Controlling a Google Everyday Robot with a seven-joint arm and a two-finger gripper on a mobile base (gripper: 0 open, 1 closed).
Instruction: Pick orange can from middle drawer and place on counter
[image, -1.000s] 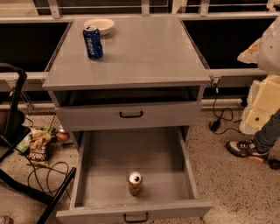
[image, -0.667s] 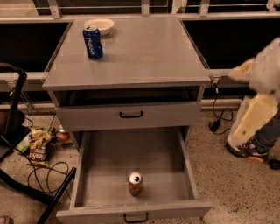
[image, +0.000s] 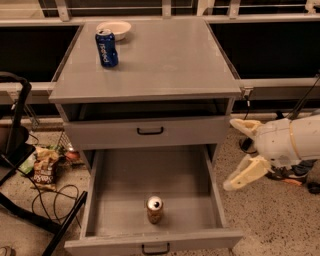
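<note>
The orange can (image: 154, 209) stands upright near the front of the open middle drawer (image: 120, 175), on its grey floor. The counter (image: 165, 60) is the flat grey top of the cabinet. My gripper (image: 234, 154) comes in from the right, beside the cabinet's right side at the height of the drawers. Its two pale fingers are spread wide apart and hold nothing. It is to the right of the can and outside the drawer.
A blue Pepsi can (image: 106, 47) and a small white bowl (image: 114, 29) stand at the counter's back left. The upper drawer front (image: 150, 131) is closed. A snack bag (image: 45, 169), cables and a black chair frame (image: 15, 125) lie on the floor at left.
My gripper has swung down and left from the right edge toward the cabinet's right side, and now points at the drawer. The can has not moved.
</note>
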